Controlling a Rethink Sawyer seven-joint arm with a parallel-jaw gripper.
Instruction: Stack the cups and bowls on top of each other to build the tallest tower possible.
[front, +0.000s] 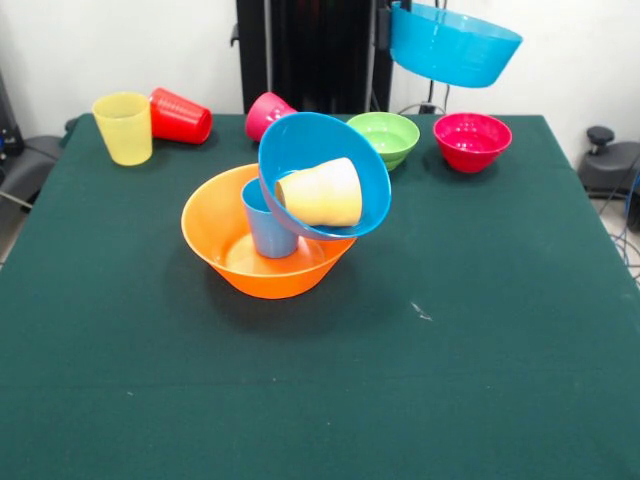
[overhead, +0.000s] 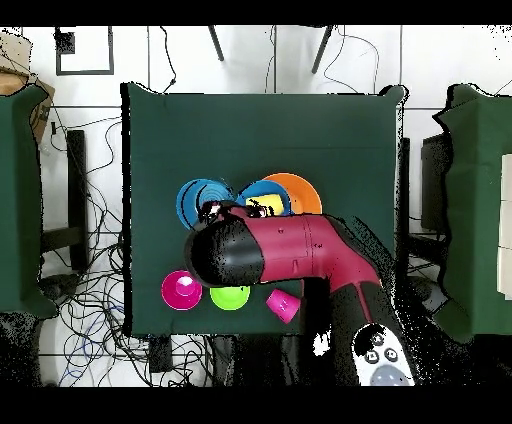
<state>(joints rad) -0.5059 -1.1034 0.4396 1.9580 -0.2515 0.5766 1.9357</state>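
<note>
The large orange bowl (front: 225, 245) stands mid-table with the light blue cup (front: 266, 228) upright in it. The large blue bowl (front: 330, 150) leans tilted on that cup, and the pale orange cup (front: 322, 192) lies on its side inside it. My gripper (front: 392, 12) is at the top edge, shut on the left rim of the small blue bowl (front: 455, 45), which hangs in the air above the table's middle, right of centre. In the overhead view that bowl (overhead: 203, 200) shows beside the large blue bowl (overhead: 262, 192) and the large orange bowl (overhead: 297, 190).
At the far edge stand the yellow cup (front: 123, 128), the green bowl (front: 385, 137) and the magenta bowl (front: 472, 141). The red cup (front: 181, 116) and pink cup (front: 266, 113) lie on their sides there. My arm (overhead: 290, 248) hides part of the table in the overhead view.
</note>
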